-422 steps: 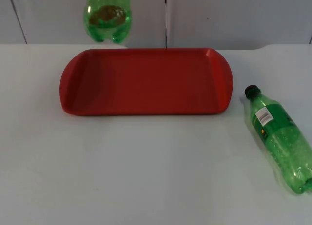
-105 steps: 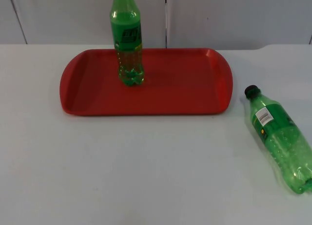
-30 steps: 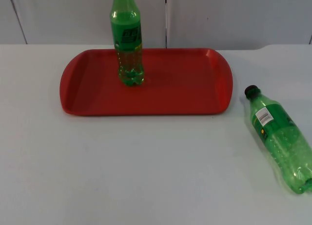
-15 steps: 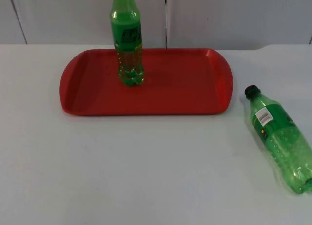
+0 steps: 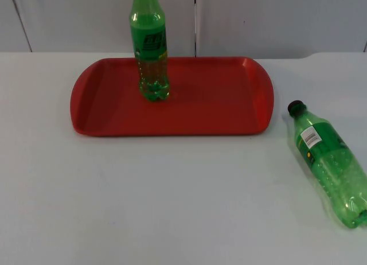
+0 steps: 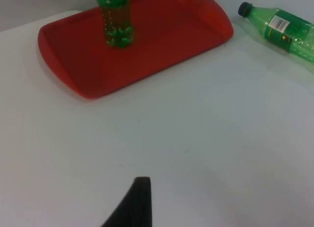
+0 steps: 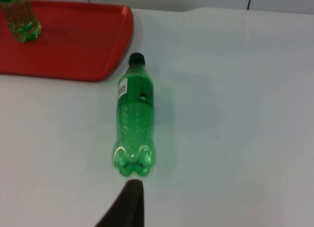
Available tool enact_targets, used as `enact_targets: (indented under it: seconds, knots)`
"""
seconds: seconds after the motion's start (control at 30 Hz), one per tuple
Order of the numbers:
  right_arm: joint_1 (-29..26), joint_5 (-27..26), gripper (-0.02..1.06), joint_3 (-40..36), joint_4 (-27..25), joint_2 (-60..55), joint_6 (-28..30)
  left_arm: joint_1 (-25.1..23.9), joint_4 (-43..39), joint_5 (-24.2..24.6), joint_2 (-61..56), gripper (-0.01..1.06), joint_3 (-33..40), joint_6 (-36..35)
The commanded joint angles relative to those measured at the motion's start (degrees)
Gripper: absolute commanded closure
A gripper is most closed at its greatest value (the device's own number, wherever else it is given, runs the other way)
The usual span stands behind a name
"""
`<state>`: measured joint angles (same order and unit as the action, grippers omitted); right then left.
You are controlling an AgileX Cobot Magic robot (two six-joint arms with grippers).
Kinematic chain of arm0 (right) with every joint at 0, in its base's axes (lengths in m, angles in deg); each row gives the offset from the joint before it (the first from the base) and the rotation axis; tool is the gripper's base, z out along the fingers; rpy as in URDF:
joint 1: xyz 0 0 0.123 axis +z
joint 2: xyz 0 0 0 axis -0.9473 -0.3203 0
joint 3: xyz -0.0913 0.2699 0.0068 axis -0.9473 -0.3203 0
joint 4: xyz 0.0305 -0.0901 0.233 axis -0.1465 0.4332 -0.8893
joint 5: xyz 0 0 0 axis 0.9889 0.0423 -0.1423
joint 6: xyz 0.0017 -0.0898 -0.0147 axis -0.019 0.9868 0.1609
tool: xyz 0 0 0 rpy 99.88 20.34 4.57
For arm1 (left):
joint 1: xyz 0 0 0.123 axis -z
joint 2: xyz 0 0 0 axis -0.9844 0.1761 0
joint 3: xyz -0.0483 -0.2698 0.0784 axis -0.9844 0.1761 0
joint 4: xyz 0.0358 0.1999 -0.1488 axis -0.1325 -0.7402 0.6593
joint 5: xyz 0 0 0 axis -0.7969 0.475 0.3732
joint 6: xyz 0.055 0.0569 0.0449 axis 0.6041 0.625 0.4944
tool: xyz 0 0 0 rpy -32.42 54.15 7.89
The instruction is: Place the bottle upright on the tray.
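Observation:
A green plastic bottle (image 5: 150, 53) stands upright on the back left part of the red tray (image 5: 212, 98), with nothing holding it. It also appears in the left wrist view as the bottle (image 6: 114, 20) on the tray (image 6: 162, 45). A second green bottle (image 5: 330, 162) with a black cap lies on its side on the table to the right of the tray, cap toward the tray. My left gripper (image 6: 140, 187) hangs over bare table well in front of the tray. My right gripper (image 7: 131, 187) is in front of the base of the lying bottle (image 7: 133, 124).
The white table top (image 5: 172, 207) stretches wide in front of the tray. A grey partition wall (image 5: 258, 18) closes off the back edge just behind the tray. The right half of the tray holds nothing.
In the earliest frame the bottle hung in the air above the tray's back left edge; now it stands on the tray. Over the last seconds nothing has moved.

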<state>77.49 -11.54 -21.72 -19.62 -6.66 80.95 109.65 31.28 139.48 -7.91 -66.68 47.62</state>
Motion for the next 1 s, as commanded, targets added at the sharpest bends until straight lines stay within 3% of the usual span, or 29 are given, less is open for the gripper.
enact_targets:
  seconds: [0.0, 0.23, 0.53, 0.97]
  knots:
    - [-0.26, -0.61, -0.01, 0.44, -0.22, -0.74, 0.18, 0.12, 0.72, -0.30, -0.26, 0.00, 0.31, 0.08]
    - [-0.26, -5.25, -0.01, 3.45, -0.59, -8.93, 0.18, 0.12, 0.62, -0.30, -0.26, 0.00, 0.31, 0.08]
    - [-0.26, -11.81, -0.01, 12.90, -3.59, -31.55, 0.18, 0.12, 0.62, -0.40, -0.26, 0.00, 0.31, 0.08]
    - [-0.26, -11.61, -0.01, 30.88, -7.14, -64.49, 1.16, 0.12, 0.62, -0.40, -0.26, 0.00, 0.31, 0.08]
